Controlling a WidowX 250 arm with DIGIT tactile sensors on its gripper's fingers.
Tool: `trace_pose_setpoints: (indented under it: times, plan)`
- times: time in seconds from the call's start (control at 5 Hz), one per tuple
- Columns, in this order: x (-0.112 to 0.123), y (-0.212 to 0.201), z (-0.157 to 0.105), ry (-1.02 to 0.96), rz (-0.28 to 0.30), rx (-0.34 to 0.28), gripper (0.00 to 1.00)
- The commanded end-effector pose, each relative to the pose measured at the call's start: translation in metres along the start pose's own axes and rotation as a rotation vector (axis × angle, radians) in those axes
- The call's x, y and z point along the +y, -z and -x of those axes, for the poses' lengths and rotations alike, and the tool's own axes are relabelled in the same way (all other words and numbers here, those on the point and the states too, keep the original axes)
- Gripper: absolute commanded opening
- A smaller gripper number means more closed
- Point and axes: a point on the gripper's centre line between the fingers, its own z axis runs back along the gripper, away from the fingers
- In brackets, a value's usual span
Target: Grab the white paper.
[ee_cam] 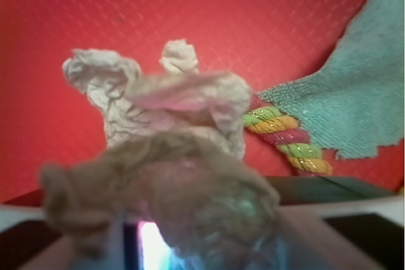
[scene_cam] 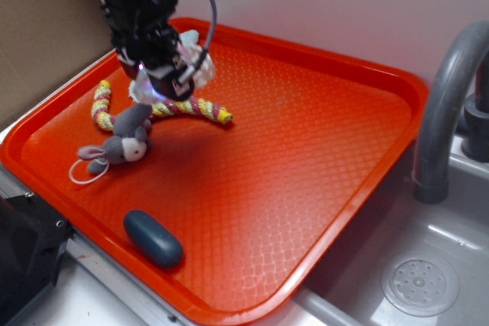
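The white paper [scene_cam: 200,62] sits at the far left of the red tray [scene_cam: 321,158], bunched up against the tool [scene_cam: 164,85], which hangs low over that corner; in the wrist view the wad [ee_cam: 171,112] fills the middle of the picture, its near lobes blurred and pressed close to the lens, its far lobes standing up as two crumpled horns; the paper appears to be between the fingers, but the fingertips themselves are hidden by it and by the black body of the arm, so I cannot tell whether the tool is closed on it or merely around it; whether the wad has left the tray floor is also unclear; judged by its look, the paper is very light, soft and springy, creased all over, with no stiff edge and no fixed shape; it should crush readily under the pads and give little resistance, so a hold across the thick middle of the lump seems safer than a pinch on one thin horn, which could tear or slip free; the surface looks dry and rough, not slippery; the braided rope toy [scene_cam: 191,108] lies just beside and partly under the tool, and the pale-blue cloth [ee_cam: 354,99] shows at the right of the wrist view, near enough that a loose closing might snag either; the grey plush mouse [scene_cam: 122,143] lies nearer the front, apart from the paper; the dark oval object [scene_cam: 153,238] lies well apart by the front rim.
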Motion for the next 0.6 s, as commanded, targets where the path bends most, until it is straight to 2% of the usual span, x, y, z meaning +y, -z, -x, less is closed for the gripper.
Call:
trace_pose_setpoints:
  times: [0.0,0.2,0.4]
  plan:
    - [0.000,-0.100,0.006,-0.110,-0.047,-0.078,0.00]
    - [0.005,-0.117,0.016,-0.136,-0.013,-0.081,0.00]
    - [0.009,-0.108,0.013,-0.103,-0.017,-0.078,0.00]
